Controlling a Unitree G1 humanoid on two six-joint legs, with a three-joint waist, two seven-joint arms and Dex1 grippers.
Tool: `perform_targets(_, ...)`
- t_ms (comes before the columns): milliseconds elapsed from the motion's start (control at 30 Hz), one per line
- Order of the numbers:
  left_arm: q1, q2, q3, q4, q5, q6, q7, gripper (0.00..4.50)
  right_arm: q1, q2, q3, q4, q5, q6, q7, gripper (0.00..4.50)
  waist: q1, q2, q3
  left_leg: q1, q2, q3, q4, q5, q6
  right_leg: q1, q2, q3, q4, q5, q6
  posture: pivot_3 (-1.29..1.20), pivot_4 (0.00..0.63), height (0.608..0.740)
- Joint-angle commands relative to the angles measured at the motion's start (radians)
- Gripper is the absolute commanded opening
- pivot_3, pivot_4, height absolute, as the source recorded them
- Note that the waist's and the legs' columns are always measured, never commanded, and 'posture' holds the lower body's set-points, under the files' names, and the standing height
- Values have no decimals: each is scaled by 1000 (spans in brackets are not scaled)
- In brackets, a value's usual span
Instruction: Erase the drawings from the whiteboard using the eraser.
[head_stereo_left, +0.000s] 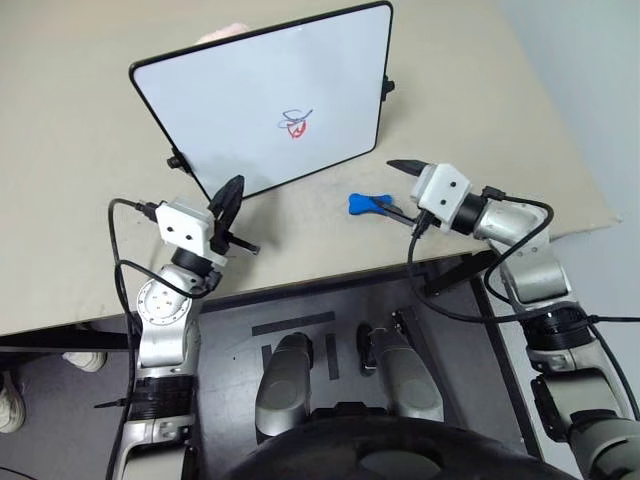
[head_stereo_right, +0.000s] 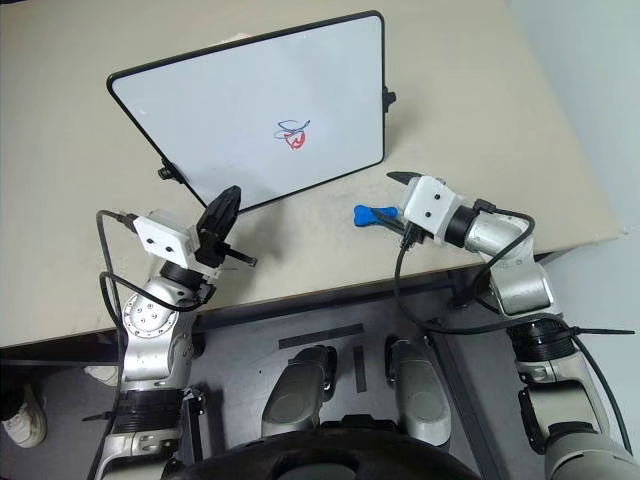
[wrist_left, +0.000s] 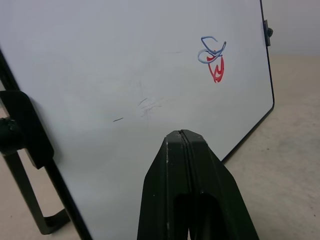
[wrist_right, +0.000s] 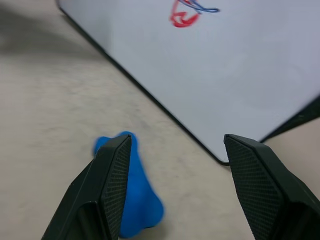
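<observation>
The whiteboard (head_stereo_left: 250, 100) stands tilted on the beige table, with the drawings (head_stereo_left: 296, 123), thin blue loops over a red mark, right of its middle. The blue eraser (head_stereo_left: 368, 203) lies flat on the table in front of the board's lower right corner. My right gripper (head_stereo_left: 400, 190) is open just right of the eraser, and in the right wrist view one finger (wrist_right: 112, 175) partly covers the eraser (wrist_right: 137, 200). My left gripper (head_stereo_left: 228, 200) is shut on nothing at the board's lower left edge, and its closed fingertips (wrist_left: 182, 140) point at the white surface below the drawings (wrist_left: 212, 60).
The table's front edge (head_stereo_left: 320, 268) runs just under both grippers, and its right edge (head_stereo_left: 590, 170) lies beyond my right arm. Black knobs (head_stereo_left: 388, 87) stick out from the board's sides. A pale pink shape (head_stereo_left: 225, 33) peeks over the board's top edge.
</observation>
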Motion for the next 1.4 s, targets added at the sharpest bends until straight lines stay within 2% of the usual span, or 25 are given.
perform_targets(33,-3,-12,1,-32,3,-22,13,0,14,-29,21,-56,38,45,66,3108,0,0,0,0,0,0,0,0,0,0,0,0,0,0,0,0,150,740)
perform_targets(600,45,-33,6,-71,18,-32,54,0,-83,22,84,211,-1,-50,95,3108,0,0,0,1,0,0,0,0,0,0,0,0,1,0,-1,0,150,740)
perform_targets(967,41,-39,-2,-63,20,-36,54,0,-77,15,56,183,-16,-122,42,3108,-1,0,0,1,0,0,0,0,0,0,0,0,1,2,-5,0,150,740)
perform_targets(1233,21,-40,-11,-44,18,-37,46,0,-50,5,84,147,7,-83,97,3108,-1,0,0,1,0,0,0,0,0,0,0,0,1,2,-4,0,150,740)
perform_targets(1400,19,-42,-13,-42,17,-39,46,0,-72,17,100,198,-15,-90,102,3108,-1,0,0,1,0,0,0,0,0,0,0,0,1,2,-4,0,150,740)
